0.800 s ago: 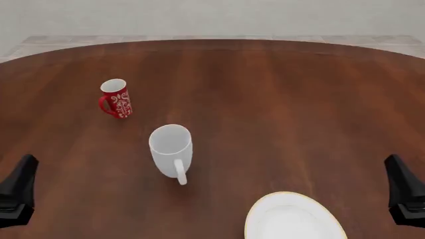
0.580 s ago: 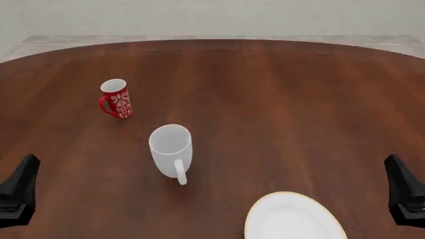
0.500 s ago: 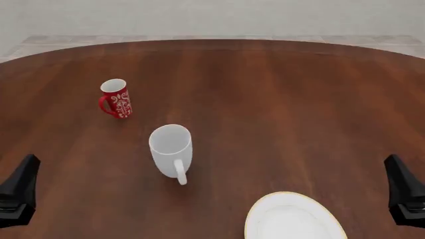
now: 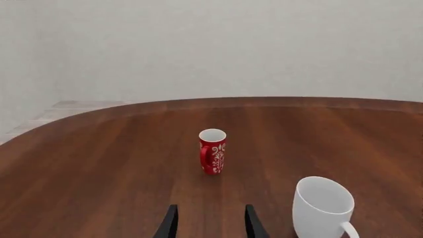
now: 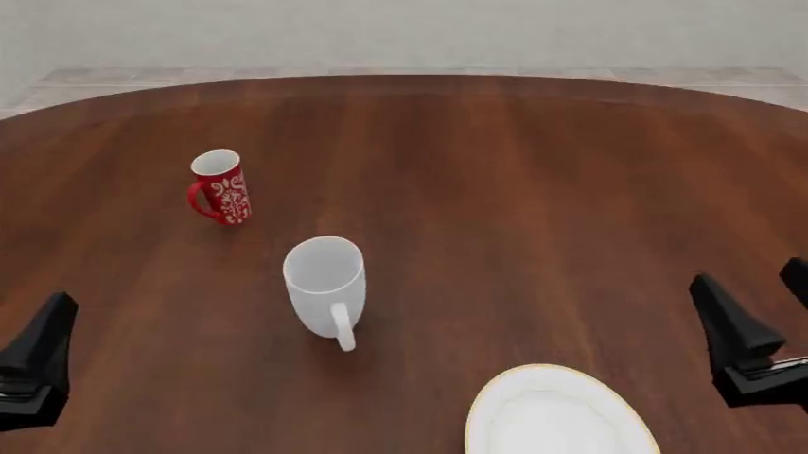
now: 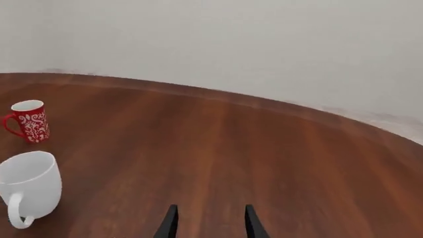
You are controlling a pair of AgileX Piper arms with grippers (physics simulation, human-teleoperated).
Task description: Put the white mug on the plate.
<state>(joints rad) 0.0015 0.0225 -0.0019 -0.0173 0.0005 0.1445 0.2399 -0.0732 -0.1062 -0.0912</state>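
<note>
The left gripper [image 5: 36, 364] is hovering low at the near left table edge, its fingers [image 4: 170, 224] standing apart and holding nothing. The right gripper [image 5: 758, 345] is hanging at the near right, apparently parted too, though partly cropped.

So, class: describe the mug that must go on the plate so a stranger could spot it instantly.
On the round wooden table, look near the middle, just beyond the gold-rimmed plate. The white mug stands there: plain, glossy, larger than the patterned red mug behind it.
</note>
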